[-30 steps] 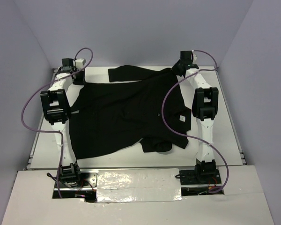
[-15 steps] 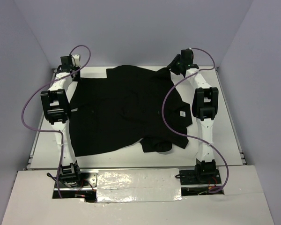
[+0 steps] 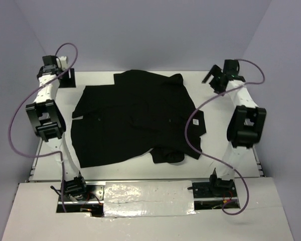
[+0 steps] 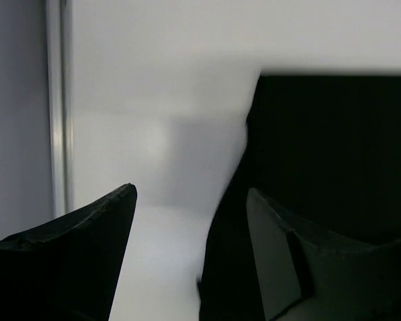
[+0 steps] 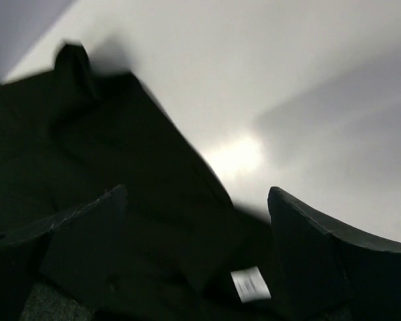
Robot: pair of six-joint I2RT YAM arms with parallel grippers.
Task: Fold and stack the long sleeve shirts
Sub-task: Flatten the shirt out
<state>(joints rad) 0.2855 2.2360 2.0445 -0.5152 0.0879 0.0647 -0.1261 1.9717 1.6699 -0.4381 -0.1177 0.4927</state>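
A single black long sleeve shirt (image 3: 135, 118) lies spread on the white table (image 3: 226, 165), its far edge folded over and a bunched sleeve at its near right. My left gripper (image 3: 66, 80) hovers off the shirt's far left corner, open and holding nothing. In the left wrist view the left gripper (image 4: 190, 189) looks down on bare table, with the shirt (image 4: 321, 134) to its right. My right gripper (image 3: 211, 78) is off the far right corner, also open and holding nothing. Under the right gripper (image 5: 197, 189) in its wrist view lie the shirt (image 5: 87, 134) and a small white tag (image 5: 250, 284).
Pale walls (image 3: 155, 35) close in the table at the back and sides. A raised rail (image 4: 57, 107) runs along the table's left edge. Purple cables (image 3: 190, 125) loop from both arms, the right one hanging over the shirt's right side.
Both grippers opened and let go of the shirt's far edge. The left arm swung out left and the right arm out right. The shirt's far part dropped onto the table.
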